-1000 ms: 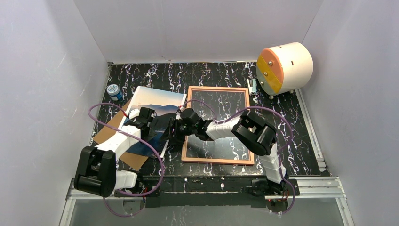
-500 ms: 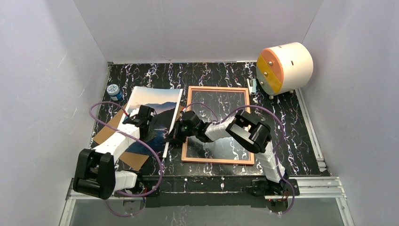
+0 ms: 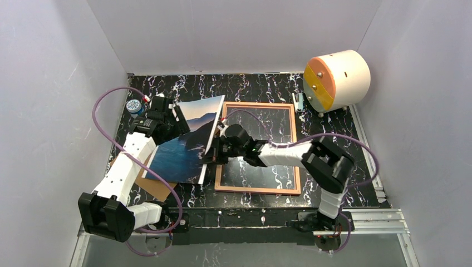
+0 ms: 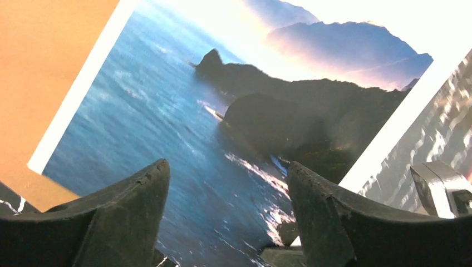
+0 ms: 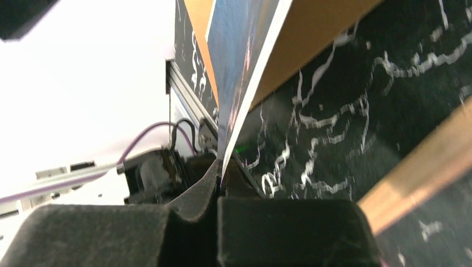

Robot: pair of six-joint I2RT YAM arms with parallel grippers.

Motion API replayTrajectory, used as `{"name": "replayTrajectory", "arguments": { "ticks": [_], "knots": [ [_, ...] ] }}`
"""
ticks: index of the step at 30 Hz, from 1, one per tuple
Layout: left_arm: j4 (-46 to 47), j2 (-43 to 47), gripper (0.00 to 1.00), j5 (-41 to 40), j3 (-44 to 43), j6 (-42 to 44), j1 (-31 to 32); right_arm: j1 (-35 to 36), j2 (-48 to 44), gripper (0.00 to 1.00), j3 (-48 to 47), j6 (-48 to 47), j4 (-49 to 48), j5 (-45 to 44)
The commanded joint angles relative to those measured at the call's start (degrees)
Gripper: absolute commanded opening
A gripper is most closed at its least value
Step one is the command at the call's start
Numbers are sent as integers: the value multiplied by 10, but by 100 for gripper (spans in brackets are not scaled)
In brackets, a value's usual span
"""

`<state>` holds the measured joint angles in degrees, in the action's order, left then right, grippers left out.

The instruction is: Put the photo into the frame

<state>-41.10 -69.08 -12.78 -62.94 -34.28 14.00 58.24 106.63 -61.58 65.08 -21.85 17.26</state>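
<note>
Paper photo [image 3: 183,150] looked thin, light and floppy, easy to crease, so best taken by an edge. Right pincer [image 3: 214,153] was pinching its right edge and holding that side up; the rest sloped down to the pincer's left over a brown board [image 3: 158,190]. Left pincer [image 3: 170,118] hung spread over the photo's far end, holding nothing. Pink frame [image 3: 256,191] lay flat just right of the right pincer.

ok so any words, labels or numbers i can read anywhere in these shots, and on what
None can be read.
The small blue-and-white round container has a speckled print on top, too small to read.
The photo, pink frame and white cylinder show no lettering.
</note>
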Motion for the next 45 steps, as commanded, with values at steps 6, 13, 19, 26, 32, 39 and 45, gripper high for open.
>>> {"name": "replayTrajectory", "arguments": {
  "ticks": [6,13,19,26,32,39,45],
  "knots": [
    [-24,-30,82,128,-19,55,32,0,-147,1,119,-66,100,-5],
    [42,-62,98,124,-18,20,146,1,-185,1,153,-101,139,-1],
    [81,-130,98,106,-38,3,208,0,-242,1,228,-54,116,13],
    [115,-190,98,108,-56,-23,242,-22,-304,17,348,21,-4,-8],
    [80,-249,98,-1,-127,-48,318,-26,-316,13,368,25,-30,-1],
    [24,-326,98,-70,-195,-63,369,-28,-353,14,393,20,-35,-23],
    [-39,-401,98,-126,-258,-84,387,-29,-369,7,399,3,-37,-27]
  ]
}}
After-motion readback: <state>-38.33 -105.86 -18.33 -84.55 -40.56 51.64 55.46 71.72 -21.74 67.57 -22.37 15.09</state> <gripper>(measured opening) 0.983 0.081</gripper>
